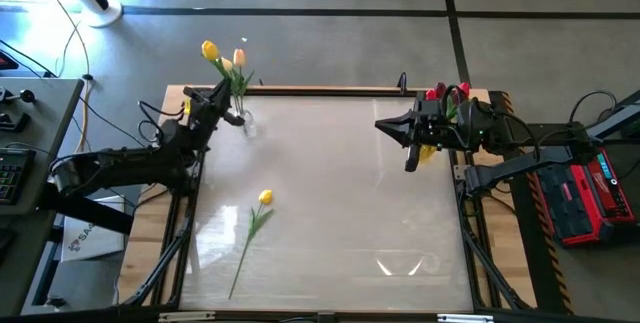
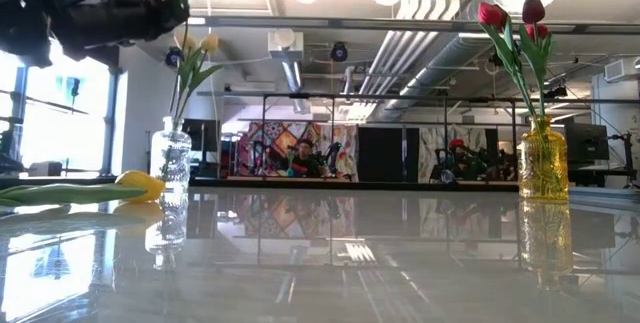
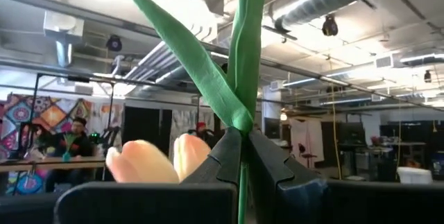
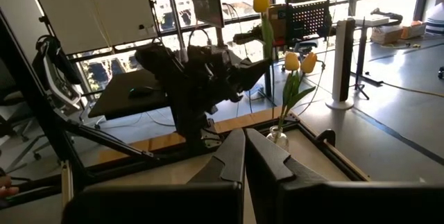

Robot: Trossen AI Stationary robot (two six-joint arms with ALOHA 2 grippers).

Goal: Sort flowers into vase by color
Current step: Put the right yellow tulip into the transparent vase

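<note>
Writing unreadable; left fingers clamp yellow tulip stem; right fingers clenched, empty.

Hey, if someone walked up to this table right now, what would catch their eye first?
Probably the left gripper, shut on a yellow tulip's stem and holding it above the clear vase at the table's far left. Next, the amber vase at the far right with red tulips in it, beside the shut right gripper. One more yellow tulip lies flat on the table.
</note>
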